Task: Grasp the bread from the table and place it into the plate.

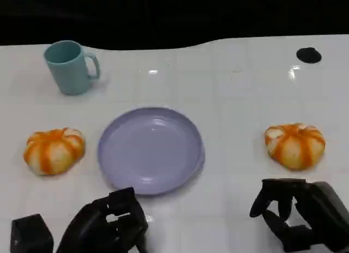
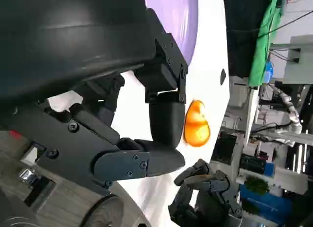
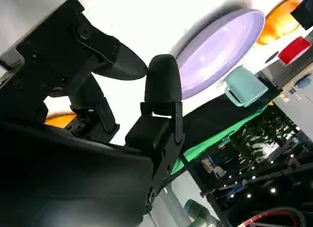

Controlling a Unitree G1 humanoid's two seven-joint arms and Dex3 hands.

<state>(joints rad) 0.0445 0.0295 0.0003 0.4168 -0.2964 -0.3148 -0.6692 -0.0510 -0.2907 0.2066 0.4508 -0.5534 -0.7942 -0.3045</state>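
Two breads on the tabletop [image 1: 229,100]. The right bread [image 1: 295,145] sits just ahead of my right hand [image 1: 297,215], a little outward of its fingers, not touched. The left bread [image 1: 53,150] lies ahead and outward of my left hand [image 1: 106,226], well apart from it. The plate [image 1: 151,149] is between the two breads, ahead of the gap between my hands, nearer the left one. It holds nothing.

Progress: nothing done. No bread grasped, none in the plate. Reach, grasp, carry and release all remain.

Right hand: holds nothing, fingers nearly closed, hovering short of the right bread. Left hand: holds nothing that I can see, fingers curled loosely inward; I judge it idle.

The task doesn't say which bread; the right one looks the likelier first pick, given the right hand's position.

Room: bare tabletop lies between right bread and plate rim, so an inward carry looks unobstructed. The right bread has open surface all around it for fingers. A teal mug [image 1: 70,66] stands far ahead of the left hand, beyond the left bread, off both carry paths. A small dark spot [image 1: 308,55] lies far ahead of the right hand near the far edge, out of the way. The far tabletop edge is well beyond everything. The plate rim is low, so little lift should be needed.
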